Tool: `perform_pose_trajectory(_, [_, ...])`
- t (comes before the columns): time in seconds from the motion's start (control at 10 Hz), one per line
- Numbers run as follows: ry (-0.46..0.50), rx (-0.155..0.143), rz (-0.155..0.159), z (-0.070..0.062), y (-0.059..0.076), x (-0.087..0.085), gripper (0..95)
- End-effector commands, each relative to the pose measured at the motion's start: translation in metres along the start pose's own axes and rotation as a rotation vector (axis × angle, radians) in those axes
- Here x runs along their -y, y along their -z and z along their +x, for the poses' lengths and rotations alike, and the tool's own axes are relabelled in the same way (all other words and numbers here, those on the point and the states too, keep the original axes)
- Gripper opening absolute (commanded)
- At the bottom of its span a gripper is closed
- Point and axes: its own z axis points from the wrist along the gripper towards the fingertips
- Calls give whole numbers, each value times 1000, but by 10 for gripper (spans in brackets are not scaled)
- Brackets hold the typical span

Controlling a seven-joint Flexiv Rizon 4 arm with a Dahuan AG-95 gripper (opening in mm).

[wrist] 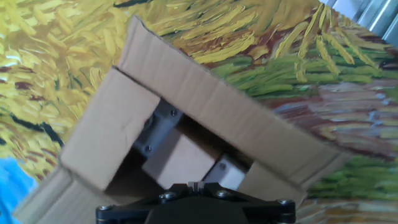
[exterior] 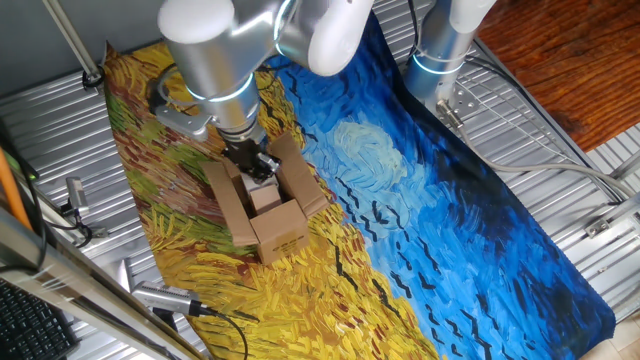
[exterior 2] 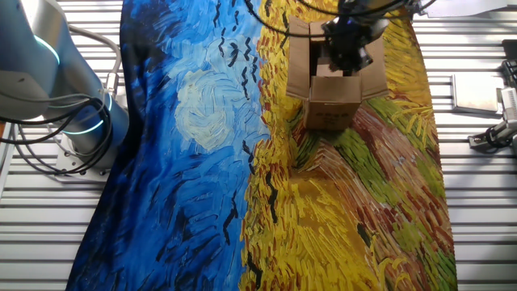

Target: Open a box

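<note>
The box [exterior: 281, 236] is small brown cardboard standing on the yellow part of the painted cloth [exterior: 420, 200]. Its two long flaps are folded outward. A short flap [exterior: 266, 196] stands in the opening. The box [exterior 2: 332, 110] sits near the top edge in the other fixed view. My gripper [exterior: 258, 170] reaches down into the open top, also in the other fixed view [exterior 2: 349, 55]. In the hand view the box [wrist: 230, 112] fills the lower left and middle. A short flap [wrist: 112, 134] leans over the opening. My gripper [wrist: 188, 157] shows a grey part and a white part either side of a cardboard piece; its fingertips are hidden.
The cloth lies on a ribbed metal table [exterior: 560, 130]. The arm's base [exterior 2: 77, 121] stands at the cloth's blue edge. A metal tool with a cable [exterior: 170, 300] lies near the front left. Clamps and fittings [exterior 2: 493, 133] sit beside the cloth's yellow edge.
</note>
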Motion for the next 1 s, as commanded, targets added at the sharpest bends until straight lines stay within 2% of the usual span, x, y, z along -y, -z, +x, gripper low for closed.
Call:
perform_pose_trajectory(0.1, [-1, -9, 4, 2, 0, 2, 0])
perform_pose_trajectory(0.5, [47, -13, 4, 20, 14, 17, 0])
perform_pose_trajectory(0.8, [71, -21, -1, 29, 31, 29, 0])
perform_pose_trajectory(1.0, [98, -33, 6, 35, 43, 40, 0])
